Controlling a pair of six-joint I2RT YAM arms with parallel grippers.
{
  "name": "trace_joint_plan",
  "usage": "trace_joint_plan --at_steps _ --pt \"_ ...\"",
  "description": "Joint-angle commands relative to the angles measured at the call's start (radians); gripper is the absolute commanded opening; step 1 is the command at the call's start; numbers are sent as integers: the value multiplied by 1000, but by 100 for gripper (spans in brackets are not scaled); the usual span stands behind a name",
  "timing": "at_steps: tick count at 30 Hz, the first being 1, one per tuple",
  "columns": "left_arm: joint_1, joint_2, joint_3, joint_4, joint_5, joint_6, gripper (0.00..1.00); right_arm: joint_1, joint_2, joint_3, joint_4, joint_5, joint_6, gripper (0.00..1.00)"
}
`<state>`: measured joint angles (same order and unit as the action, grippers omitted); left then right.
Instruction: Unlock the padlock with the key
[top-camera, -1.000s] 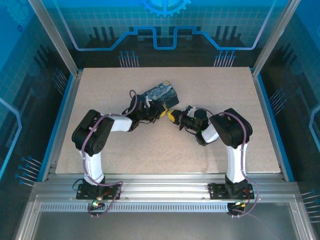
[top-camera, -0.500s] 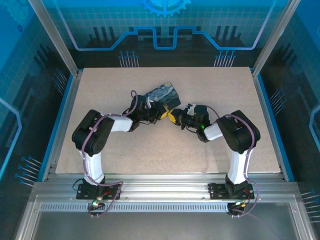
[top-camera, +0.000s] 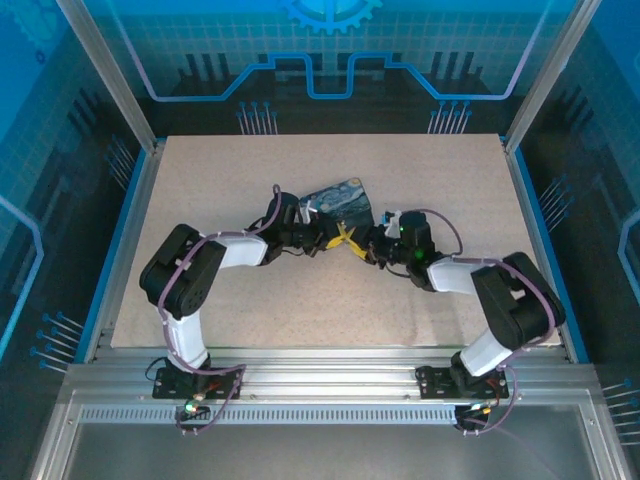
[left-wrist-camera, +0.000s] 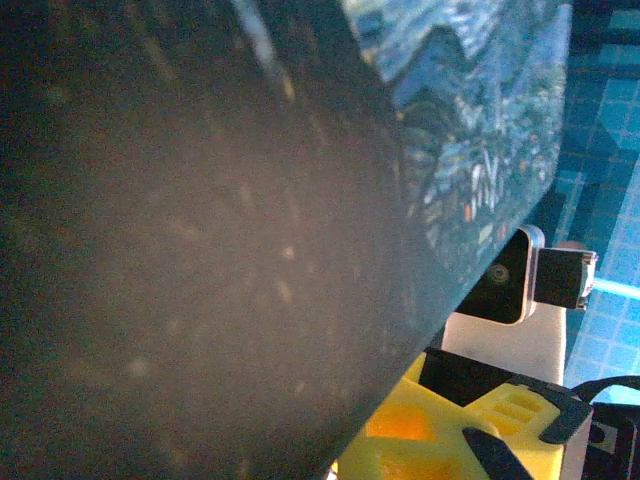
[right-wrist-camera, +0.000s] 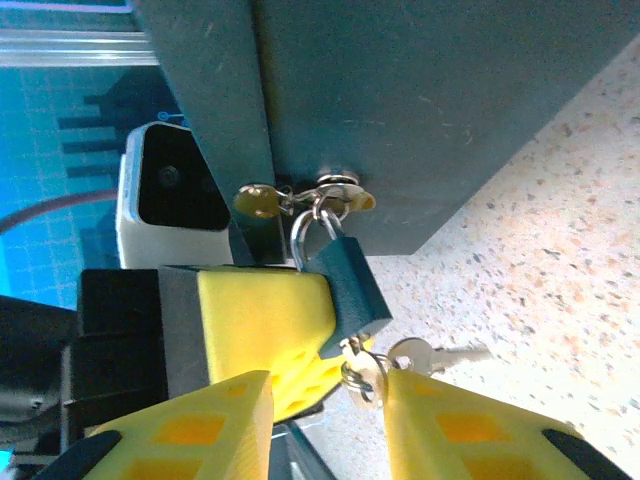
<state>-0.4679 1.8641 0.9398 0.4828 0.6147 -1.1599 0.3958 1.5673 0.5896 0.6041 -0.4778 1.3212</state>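
A dark blue padlock (right-wrist-camera: 345, 283) hangs by its silver shackle from the hasp of a dark teal box (right-wrist-camera: 400, 110). A key sits in the lock's bottom end with its ring (right-wrist-camera: 362, 376). From the ring a second key (right-wrist-camera: 432, 354) dangles above the table. My left gripper (top-camera: 335, 237) is shut on the padlock, with one yellow finger (right-wrist-camera: 262, 312) flat against the body. Around the key ring stands my right gripper (right-wrist-camera: 325, 430), open, its right finger close beside the key head. The box (left-wrist-camera: 200, 200) blocks most of the left wrist view.
The box has a painted swirl lid (top-camera: 340, 198) and lies mid-table on the speckled tabletop (top-camera: 250, 300). Aluminium posts and blue panels fence the table on all sides. The right wrist camera (left-wrist-camera: 512, 300) sits just beyond the box edge.
My right gripper was shut at the key and has opened off it. The right arm's elbow swung out to the right. The box and left gripper shifted slightly right.
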Motion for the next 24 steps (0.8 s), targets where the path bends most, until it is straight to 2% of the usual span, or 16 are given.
trace_joint_plan --at_steps 1,12,24 --pt "-2 -45 24 -78 19 49 0 -19 -62 -7 -218 19 -145 35" --pt "-5 -77 44 -193 -20 110 0 -7 -210 66 -619 174 -411 34" --pt "-9 -101 72 -305 -46 164 0 58 -285 74 -752 292 -532 34"
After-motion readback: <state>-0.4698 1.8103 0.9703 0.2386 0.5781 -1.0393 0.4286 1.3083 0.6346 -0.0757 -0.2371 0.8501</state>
